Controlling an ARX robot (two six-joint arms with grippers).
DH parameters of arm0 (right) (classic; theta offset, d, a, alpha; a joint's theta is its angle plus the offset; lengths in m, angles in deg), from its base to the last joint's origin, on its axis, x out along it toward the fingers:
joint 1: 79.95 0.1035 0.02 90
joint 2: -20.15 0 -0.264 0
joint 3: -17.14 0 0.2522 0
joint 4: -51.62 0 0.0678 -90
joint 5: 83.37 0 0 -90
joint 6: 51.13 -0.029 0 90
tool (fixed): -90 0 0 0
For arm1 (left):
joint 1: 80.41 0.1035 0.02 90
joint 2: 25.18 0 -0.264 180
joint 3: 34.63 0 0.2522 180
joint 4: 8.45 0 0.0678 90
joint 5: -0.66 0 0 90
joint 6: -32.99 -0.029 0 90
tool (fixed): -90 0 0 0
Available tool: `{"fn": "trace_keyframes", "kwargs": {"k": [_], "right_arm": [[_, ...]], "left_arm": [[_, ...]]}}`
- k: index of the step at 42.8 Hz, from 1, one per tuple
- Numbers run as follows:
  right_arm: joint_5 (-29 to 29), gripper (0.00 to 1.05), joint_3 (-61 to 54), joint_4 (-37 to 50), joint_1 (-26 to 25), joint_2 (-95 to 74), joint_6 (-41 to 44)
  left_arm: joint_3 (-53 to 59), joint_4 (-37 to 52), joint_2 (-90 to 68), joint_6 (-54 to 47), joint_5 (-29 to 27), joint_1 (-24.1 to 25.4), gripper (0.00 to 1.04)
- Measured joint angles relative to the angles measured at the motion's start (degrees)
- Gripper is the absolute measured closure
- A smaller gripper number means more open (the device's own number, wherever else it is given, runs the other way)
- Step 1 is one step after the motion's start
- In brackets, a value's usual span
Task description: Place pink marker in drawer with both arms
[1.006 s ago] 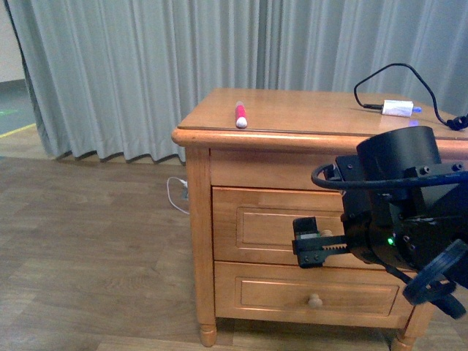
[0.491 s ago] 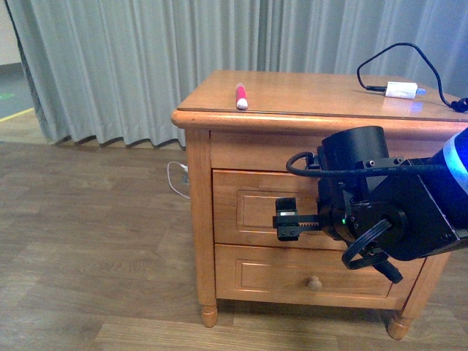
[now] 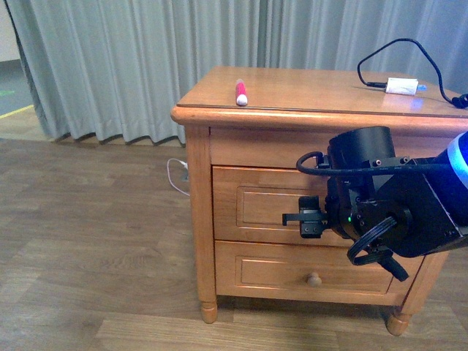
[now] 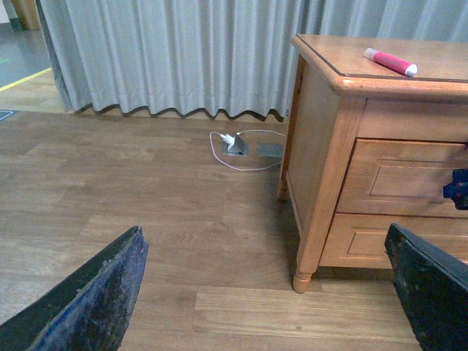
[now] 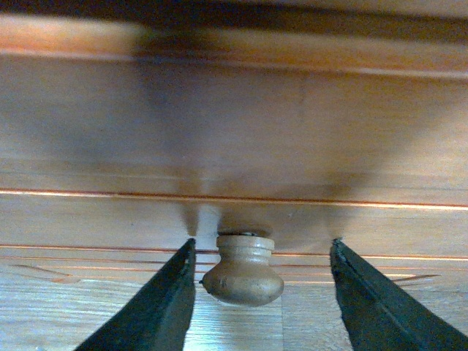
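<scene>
Wooden nightstand (image 3: 197, 175) before a grey curtain (image 3: 110, 66), on a wood floor. Upper drawer (image 3: 256, 212) shut, flush with the frame; lower drawer (image 3: 278, 272) shut as well.

Right arm (image 3: 395, 205) close against the upper front. Right gripper (image 5: 262, 252) level with the knob (image 5: 243, 272): moderately spread, one finger on either side, a clear gap on both sides, gripping nothing. Likely step in hand: closing on the knob and pulling the drawer open.

Left gripper (image 4: 263, 234) low over the floor, off the nightstand's left front corner, spread wide and empty.

Pink marker (image 3: 240, 94) flat on the tabletop near the front left corner, white end toward the front edge, long axis roughly front to back. Lies above and ahead of the left gripper, well apart from it, yet probably nearer to that arm than to the right one, occupied below at the knob. Probably calls for a reach upward by the left and a grip across the barrel.

White plug (image 3: 401, 85) with black cable (image 3: 395, 55) at the far right of the top, well apart from the marker.
</scene>
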Motion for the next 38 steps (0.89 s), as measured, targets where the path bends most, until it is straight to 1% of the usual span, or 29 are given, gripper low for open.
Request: {"fn": "trace_keyframes", "kwargs": {"k": [4,6,9,11,20,27,33,38], "right_arm": [[0.2,0.62,0.0,-0.1,0.0,0.0,0.0],[0.7,0.71,0.0,-0.1,-0.1,0.0,0.3],[0.7,0.78,0.0,-0.2,-0.1,0.0,0.4],[0.9,0.8,-0.1,-0.3,-0.1,0.0,0.4],[2.3,0.83,-3.1,-3.3,-0.1,3.0,1.0],[4.5,0.83,-13.1,-7.3,0.5,11.3,0.2],[6.7,0.83,-20.7,-9.4,1.0,17.6,-0.9],[7.4,0.83,-26.9,-9.9,2.1,22.3,-1.6]], "left_arm": [[0.0,0.0,0.0,0.0,0.0,0.0,0.06],[0.0,0.0,0.0,0.0,0.0,0.0,0.06],[0.0,0.0,0.0,0.0,0.0,0.0,0.06],[0.0,0.0,0.0,0.0,0.0,0.0,0.06],[0.0,0.0,0.0,0.0,0.0,0.0,0.06],[0.0,0.0,0.0,0.0,0.0,0.0,0.06],[0.0,0.0,0.0,0.0,0.0,0.0,0.06],[0.0,0.0,0.0,0.0,0.0,0.0,0.06]]}}
